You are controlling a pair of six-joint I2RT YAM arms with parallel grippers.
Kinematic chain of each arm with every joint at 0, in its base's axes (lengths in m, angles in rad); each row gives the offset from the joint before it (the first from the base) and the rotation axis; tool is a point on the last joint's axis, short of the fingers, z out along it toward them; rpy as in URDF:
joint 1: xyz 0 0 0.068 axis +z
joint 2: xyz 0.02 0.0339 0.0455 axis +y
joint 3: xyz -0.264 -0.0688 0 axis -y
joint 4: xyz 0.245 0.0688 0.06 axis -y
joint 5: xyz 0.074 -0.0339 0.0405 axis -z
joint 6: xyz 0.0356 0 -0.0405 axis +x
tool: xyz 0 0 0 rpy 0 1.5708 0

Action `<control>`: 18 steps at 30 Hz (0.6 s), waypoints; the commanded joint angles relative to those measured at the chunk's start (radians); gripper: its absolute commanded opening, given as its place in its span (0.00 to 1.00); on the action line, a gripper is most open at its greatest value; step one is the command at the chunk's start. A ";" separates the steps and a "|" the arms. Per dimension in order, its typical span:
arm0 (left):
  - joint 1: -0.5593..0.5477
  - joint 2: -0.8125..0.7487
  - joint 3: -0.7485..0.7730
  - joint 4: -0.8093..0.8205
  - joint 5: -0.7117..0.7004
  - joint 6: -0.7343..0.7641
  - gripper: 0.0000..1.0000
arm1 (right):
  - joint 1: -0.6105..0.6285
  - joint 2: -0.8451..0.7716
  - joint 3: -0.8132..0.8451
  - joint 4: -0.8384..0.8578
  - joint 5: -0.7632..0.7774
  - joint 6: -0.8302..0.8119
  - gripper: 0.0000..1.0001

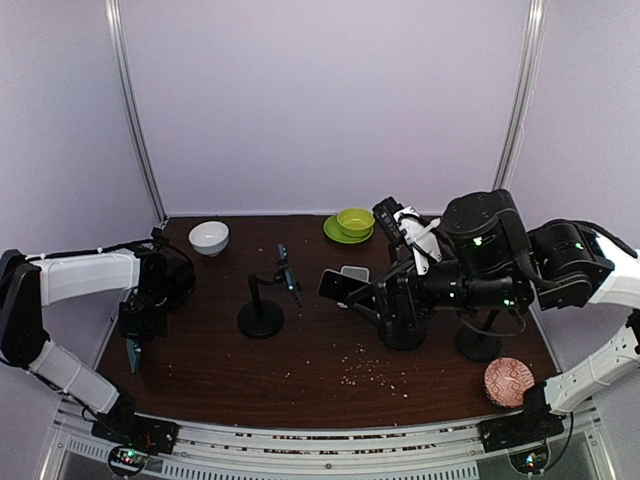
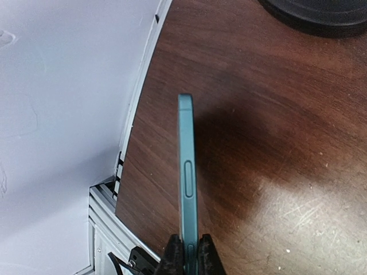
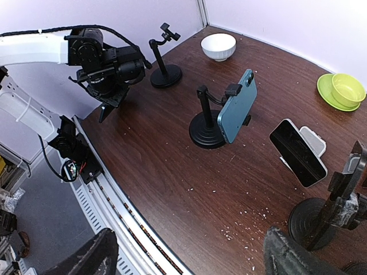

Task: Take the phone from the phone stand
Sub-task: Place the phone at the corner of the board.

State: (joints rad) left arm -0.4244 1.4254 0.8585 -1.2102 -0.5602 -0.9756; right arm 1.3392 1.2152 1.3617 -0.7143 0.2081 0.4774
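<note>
- A slim teal phone (image 2: 187, 189) is pinched edge-on between the pressed-together fingers of the left gripper (image 2: 187, 258), over the dark wooden table (image 2: 275, 143) at the left edge of the top view
- An empty black phone stand (image 3: 165, 71) is seen in the upper left of the right wrist view, near the left arm
- A second teal phone (image 3: 237, 107) is clamped on a black round-based stand (image 3: 206, 129) at the centre of that view
- A glossy black phone (image 3: 298, 152) is seen to its right
- The right gripper (image 3: 189, 263) is spread wide at the bottom of its own view, with nothing held
- A white bowl (image 1: 209, 237) and a green bowl (image 1: 355, 220) are set along the upper edge of the table
</note>
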 commanded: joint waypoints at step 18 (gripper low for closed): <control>0.036 0.147 -0.017 0.160 0.063 -0.002 0.09 | -0.005 -0.043 -0.028 -0.027 0.036 0.037 0.88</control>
State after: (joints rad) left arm -0.4103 1.5528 0.8482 -1.1484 -0.6056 -0.9794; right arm 1.3392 1.1847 1.3415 -0.7315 0.2195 0.5022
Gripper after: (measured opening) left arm 0.068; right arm 0.879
